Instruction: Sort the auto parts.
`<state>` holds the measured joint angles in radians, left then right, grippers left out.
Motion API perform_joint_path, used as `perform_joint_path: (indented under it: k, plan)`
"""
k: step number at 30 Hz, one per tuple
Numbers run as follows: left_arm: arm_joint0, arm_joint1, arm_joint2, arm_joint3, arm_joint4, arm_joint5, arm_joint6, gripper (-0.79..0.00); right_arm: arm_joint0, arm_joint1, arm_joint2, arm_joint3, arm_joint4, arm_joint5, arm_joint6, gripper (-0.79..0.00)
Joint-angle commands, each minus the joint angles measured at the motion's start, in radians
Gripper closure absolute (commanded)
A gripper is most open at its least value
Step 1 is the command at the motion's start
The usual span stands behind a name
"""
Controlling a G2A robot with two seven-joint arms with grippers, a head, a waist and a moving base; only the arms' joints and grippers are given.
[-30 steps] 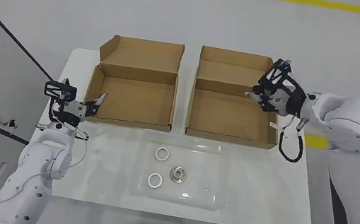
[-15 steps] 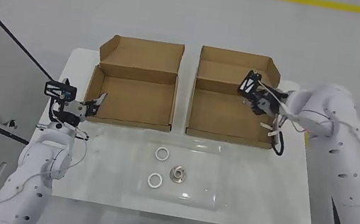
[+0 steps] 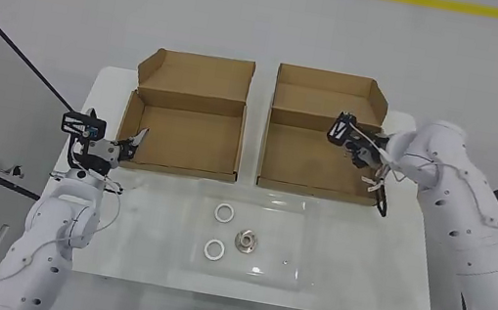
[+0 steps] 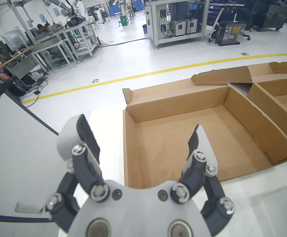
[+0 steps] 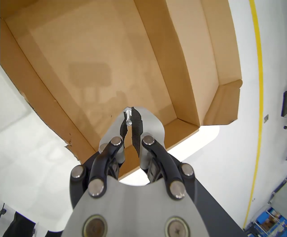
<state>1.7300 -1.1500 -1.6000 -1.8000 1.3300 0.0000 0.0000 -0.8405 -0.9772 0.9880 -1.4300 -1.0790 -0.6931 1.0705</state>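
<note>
Over the white surface (image 3: 389, 268), my left pincer (image 4: 139, 126) hangs wide open and empty beside the left cardboard box (image 4: 190, 134). My right pincer (image 5: 129, 113) is clamped on a small silver bolt (image 5: 128, 117) above the right cardboard box (image 5: 89, 56). Two white rings (image 3: 224, 212) and a metal fitting (image 3: 245, 242) lie in the clear tray (image 3: 298, 218).
</note>
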Motion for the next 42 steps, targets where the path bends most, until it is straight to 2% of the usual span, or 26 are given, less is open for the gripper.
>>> perform_joint_path:
  k: [1,30,31,36,37,39,40,42]
  plan:
    - [0.0,0.0,0.0,0.0,0.0,0.0,0.0,-0.785,0.006,-0.001,-0.005,0.015,0.0,-0.01,0.003,0.0]
    - [0.0,0.0,0.0,0.0,0.0,0.0,0.0,-0.785,0.042,-0.034,-0.126,0.181,-0.057,-0.016,-0.076,-0.003]
    - [0.0,0.0,0.0,0.0,0.0,0.0,0.0,-0.785,0.043,-0.035,-0.128,0.184,-0.058,-0.016,-0.075,-0.12]
    - [0.0,0.0,0.0,0.0,0.0,0.0,0.0,-0.785,0.046,-0.038,-0.131,0.193,-0.049,-0.014,-0.077,-0.363]
    - [0.0,0.0,0.0,0.0,0.0,0.0,0.0,-0.785,0.045,-0.038,-0.13,0.194,-0.043,-0.011,-0.081,-0.379]
    - [0.0,0.0,0.0,0.0,0.0,0.0,0.0,-0.785,0.045,-0.038,-0.129,0.192,-0.038,-0.01,-0.078,-0.708]
    - [0.0,0.0,0.0,0.0,0.0,0.0,0.0,-0.785,0.044,-0.038,-0.127,0.19,-0.033,-0.007,-0.079,-0.785]
    - [0.0,0.0,0.0,0.0,0.0,0.0,0.0,-0.785,0.04,-0.037,-0.121,0.184,-0.016,-0.003,-0.076,-0.785]
